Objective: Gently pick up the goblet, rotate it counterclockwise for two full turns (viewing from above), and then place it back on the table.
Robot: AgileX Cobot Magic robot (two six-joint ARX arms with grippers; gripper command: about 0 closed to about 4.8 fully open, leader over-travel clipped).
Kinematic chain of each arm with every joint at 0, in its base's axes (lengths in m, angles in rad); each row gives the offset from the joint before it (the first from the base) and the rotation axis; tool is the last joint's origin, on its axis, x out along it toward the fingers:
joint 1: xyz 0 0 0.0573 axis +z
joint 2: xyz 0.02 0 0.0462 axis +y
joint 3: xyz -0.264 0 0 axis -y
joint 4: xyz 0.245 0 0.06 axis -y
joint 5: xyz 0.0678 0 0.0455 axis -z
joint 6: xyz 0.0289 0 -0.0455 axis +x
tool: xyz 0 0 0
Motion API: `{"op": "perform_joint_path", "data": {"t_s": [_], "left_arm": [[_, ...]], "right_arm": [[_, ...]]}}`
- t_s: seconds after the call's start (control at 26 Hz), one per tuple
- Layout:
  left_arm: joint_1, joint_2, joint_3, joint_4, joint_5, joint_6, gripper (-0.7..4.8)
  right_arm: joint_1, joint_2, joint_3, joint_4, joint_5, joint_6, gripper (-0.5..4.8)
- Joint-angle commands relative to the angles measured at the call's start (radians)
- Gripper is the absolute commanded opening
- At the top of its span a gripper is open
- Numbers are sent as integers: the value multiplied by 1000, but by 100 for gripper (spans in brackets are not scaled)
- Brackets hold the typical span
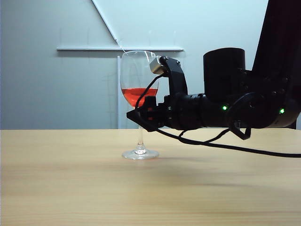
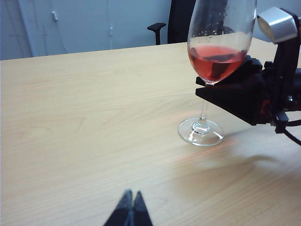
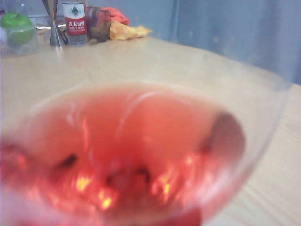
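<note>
The goblet (image 1: pixel 139 84) stands upright on the desk (image 1: pixel 70 179), stem vertical, red liquid in its clear bowl. Right fingers (image 1: pixel 141 114) flank the stem, grip unclear; left fingers (image 2: pixel 129 209) pressed together, well apart.

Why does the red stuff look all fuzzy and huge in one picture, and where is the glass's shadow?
In the right wrist view the goblet sits so close that it is out of focus, the red liquid a blur with bright glints. In the left wrist view it is sharper, with a faint pink glow and soft shadow on the table near the right pincer; the left pincer is a dark blur.
</note>
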Motion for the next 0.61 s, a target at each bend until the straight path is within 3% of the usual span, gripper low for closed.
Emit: {"op": "perform_joint_path", "data": {"t_s": [0.04,0.27,0.42,0.61], "left_arm": [[0,2,4,9,3,0,-5],[0,2,4,9,3,0,-5],[0,2,4,9,3,0,-5],[2,2,4,9,3,0,-5]], "right_arm": [[2,-8,-16,16,-1,0,214],[2,-24,-92,104,4,-1,258],[2,-50,-161,134,87,-3,317],[-1,-180,-295,134,134,-3,315]]}}
